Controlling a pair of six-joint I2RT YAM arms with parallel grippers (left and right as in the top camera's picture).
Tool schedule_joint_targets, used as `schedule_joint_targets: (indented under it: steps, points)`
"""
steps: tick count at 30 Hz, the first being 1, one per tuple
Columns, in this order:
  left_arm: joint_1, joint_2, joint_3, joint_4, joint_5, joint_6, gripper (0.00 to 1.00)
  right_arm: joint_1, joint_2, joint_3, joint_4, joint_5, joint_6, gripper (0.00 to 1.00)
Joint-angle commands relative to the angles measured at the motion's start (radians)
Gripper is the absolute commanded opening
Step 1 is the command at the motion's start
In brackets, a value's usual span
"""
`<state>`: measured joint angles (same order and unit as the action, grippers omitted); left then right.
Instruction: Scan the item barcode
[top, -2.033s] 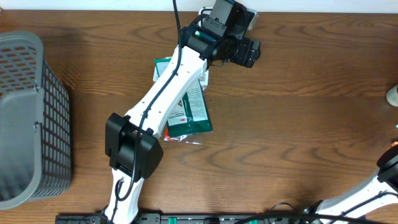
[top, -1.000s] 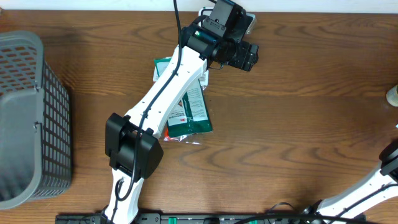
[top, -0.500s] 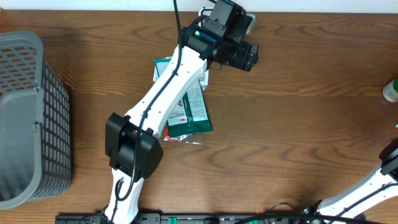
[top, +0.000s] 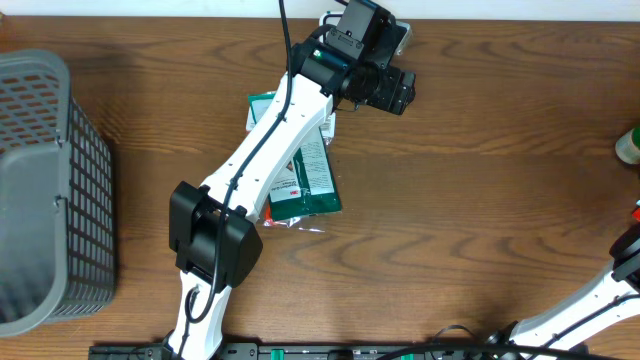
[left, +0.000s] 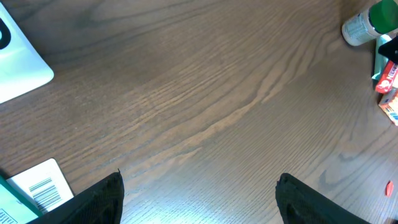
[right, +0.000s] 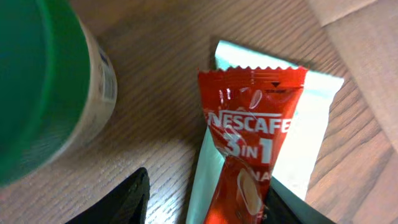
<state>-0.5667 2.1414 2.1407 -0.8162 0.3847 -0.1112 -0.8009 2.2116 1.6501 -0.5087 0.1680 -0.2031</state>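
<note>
Red foil Nescafé 3-in-1 sachet (right: 249, 130) lies flat at the far right edge of the brown wooden table (top: 480, 200), on top of a pale mint flat packet (right: 311, 124), serrated end pointing away from the wrist camera

Right gripper (right: 206, 183) low over the sachet; one dark finger on each side of its lower half. Jaws parted, with a strip of bare wood showing between the left-hand finger and the packet edge. Not clamped on anything

Beside the sachet, touching neither it nor the fingers: a pale bottle with green cap (right: 37, 81), blurred and close to the lens

Left gripper (top: 395, 90) at the back of the table, well apart from the sachet. Fingers (left: 102, 199) spread wide over bare wood, holding nothing

White scanner stand (left: 18, 68) just beside the left gripper at the back edge; mostly hidden by the arm in the overhead view

Green flat packs (top: 310, 185) lie stacked under the left arm's forearm; a white barcode label (left: 43, 186) shows near the left finger in the left wrist view

Grey plastic mesh basket (top: 50, 190) at the left end of the table, contents not visible
</note>
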Motion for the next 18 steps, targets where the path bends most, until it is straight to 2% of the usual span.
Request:
schedule_joint_targets:
  steps: [1,9,13,18]
  points:
    - [-0.001,0.012,0.006,-0.006,-0.012,0.002,0.78,-0.006,0.007,-0.052,0.005,-0.001,0.016,0.52]
    - [-0.001,0.012,0.006,-0.006,-0.013,0.002,0.78,-0.018,0.007,-0.16,0.079,-0.001,0.016,0.61]
    - [-0.001,0.012,0.006,-0.006,-0.013,0.002,0.79,-0.016,0.006,-0.152,0.089,-0.001,0.024,0.67]
    - [-0.001,0.012,0.006,-0.006,-0.013,0.002,0.79,-0.016,0.005,-0.097,0.049,-0.002,0.053,0.68]
